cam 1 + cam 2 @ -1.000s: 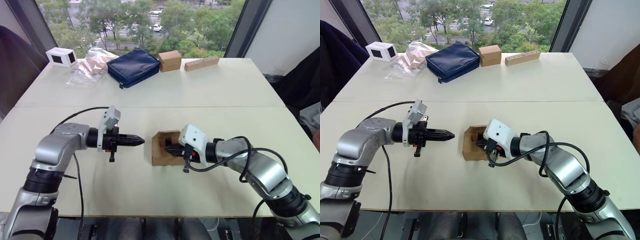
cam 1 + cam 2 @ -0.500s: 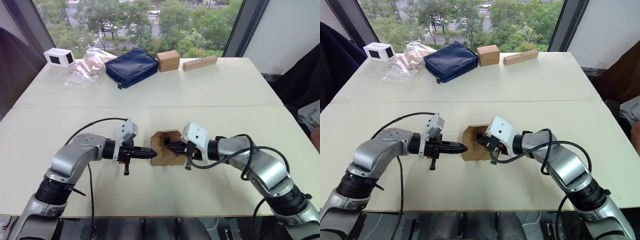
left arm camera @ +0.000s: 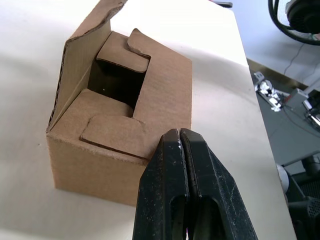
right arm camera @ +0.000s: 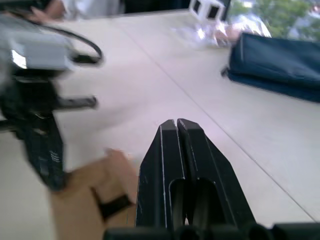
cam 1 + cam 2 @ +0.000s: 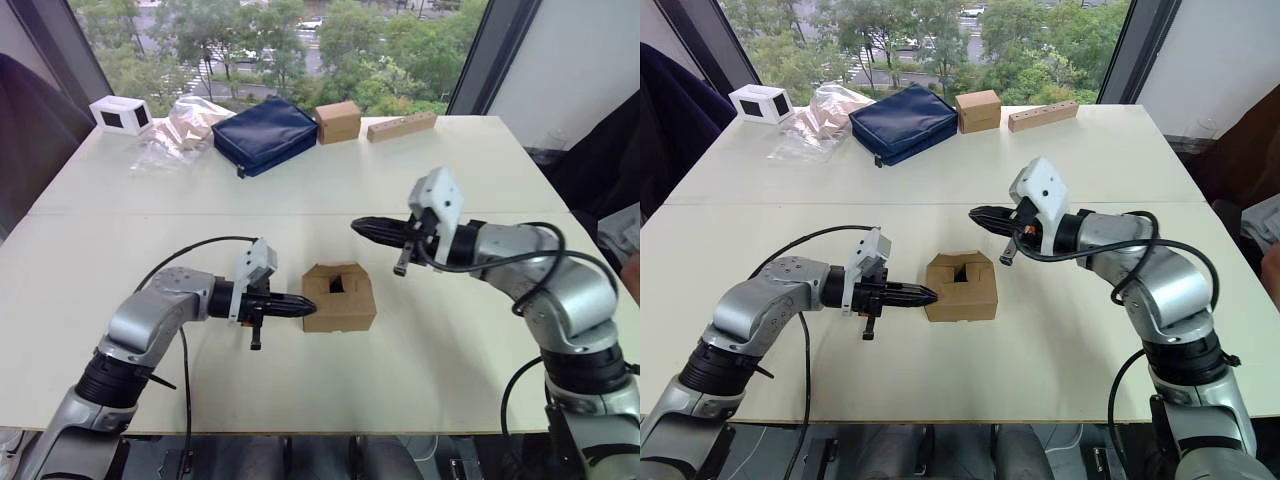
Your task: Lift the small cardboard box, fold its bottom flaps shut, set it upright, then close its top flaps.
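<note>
Small cardboard box (image 5: 339,297) sits mid-bench (image 5: 300,190), upper flaps partly folded. Left end effector (image 5: 306,304) reaches level across, fingers pressed together, tip at the box's left side. Right end effector (image 5: 358,224) raised above and beyond the box, fingers together, holding nothing.

In the right wrist view the left gripper (image 4: 55,150) is smeared into a dark blur, and the small cardboard box (image 4: 95,210) beneath it runs off the picture's edge, its flaps too soft to read. The navy pouch (image 4: 280,62) there is cut by the frame, and the white box (image 4: 207,7) and crinkled plastic bag (image 4: 215,30) beside it are only partly in shot. In the left wrist view the closed fingers (image 3: 185,190) cover the box's near corner, and the inside of its opening (image 3: 115,82) is too dark to make out.
</note>
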You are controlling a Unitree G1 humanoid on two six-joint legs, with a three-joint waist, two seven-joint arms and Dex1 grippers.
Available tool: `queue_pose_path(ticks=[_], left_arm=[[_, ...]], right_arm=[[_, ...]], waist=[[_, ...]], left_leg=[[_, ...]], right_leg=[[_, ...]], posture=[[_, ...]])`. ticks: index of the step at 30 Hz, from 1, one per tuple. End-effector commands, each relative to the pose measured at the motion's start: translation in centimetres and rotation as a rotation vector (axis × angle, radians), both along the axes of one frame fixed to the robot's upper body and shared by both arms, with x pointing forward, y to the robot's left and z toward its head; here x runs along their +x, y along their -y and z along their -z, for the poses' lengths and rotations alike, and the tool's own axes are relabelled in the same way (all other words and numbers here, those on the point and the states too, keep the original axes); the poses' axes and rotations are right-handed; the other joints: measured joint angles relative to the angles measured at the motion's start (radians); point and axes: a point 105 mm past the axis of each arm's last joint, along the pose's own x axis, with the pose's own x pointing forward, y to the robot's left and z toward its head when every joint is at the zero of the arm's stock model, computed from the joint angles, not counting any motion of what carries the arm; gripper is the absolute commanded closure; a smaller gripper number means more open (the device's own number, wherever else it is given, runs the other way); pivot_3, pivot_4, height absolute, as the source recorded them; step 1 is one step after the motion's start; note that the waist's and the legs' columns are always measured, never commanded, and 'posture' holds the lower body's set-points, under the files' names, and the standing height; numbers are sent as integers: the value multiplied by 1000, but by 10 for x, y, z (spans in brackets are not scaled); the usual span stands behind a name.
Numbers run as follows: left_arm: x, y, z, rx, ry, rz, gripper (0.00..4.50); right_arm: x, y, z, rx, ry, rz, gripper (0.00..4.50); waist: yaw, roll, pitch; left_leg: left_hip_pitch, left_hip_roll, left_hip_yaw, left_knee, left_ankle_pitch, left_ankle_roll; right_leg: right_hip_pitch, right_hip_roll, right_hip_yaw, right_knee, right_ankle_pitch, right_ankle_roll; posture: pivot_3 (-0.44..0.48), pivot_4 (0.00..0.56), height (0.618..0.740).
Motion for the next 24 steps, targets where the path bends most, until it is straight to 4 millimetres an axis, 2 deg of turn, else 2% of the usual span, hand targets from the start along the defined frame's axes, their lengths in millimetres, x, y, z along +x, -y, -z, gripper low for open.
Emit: queue_pose_path(ticks=[1,7,11,15,20,24], left_arm=[[1,1,1,7,7,-9,4488],[0,1,3,7,8,-16,4488],[0,1,3,6,9,-20,4488],[0,0,-8,-62,-18,-33,4488],[-1,-7,-19,-67,-10,-12,4488],[8,-8,-33,-106,12,-27,4488]], right_arm=[[8,-11,7,-104,96,-13,4500],[-2,-20,32,-197,18,-105,4500],[-9,-21,37,-203,-1,-127,4500],[-24,-23,41,-189,-36,-167,4500],[-27,-22,44,-194,-47,-157,4500],[-27,-22,47,-200,-47,-150,4500]], waist=[[0,0,0],[1,0,0],[1,0,0],[1,0,0],[-1,0,0],[0,0,0]], left_leg=[[0,0,0,0,0,0],[0,0,0,0,0,0],[0,0,0,0,0,0],[0,0,-1,0,0,0],[0,0,-1,0,0,0],[0,0,0,0,0,0]], right_leg=[[0,0,0,0,0,0],[0,0,0,0,0,0],[0,0,0,0,0,0],[0,0,0,0,0,0],[0,-1,0,0,0,0],[-1,0,0,0,0,0]], posture=[[0,150,740],[0,150,740],[0,150,740],[0,150,740],[0,150,740],[0,150,740]])
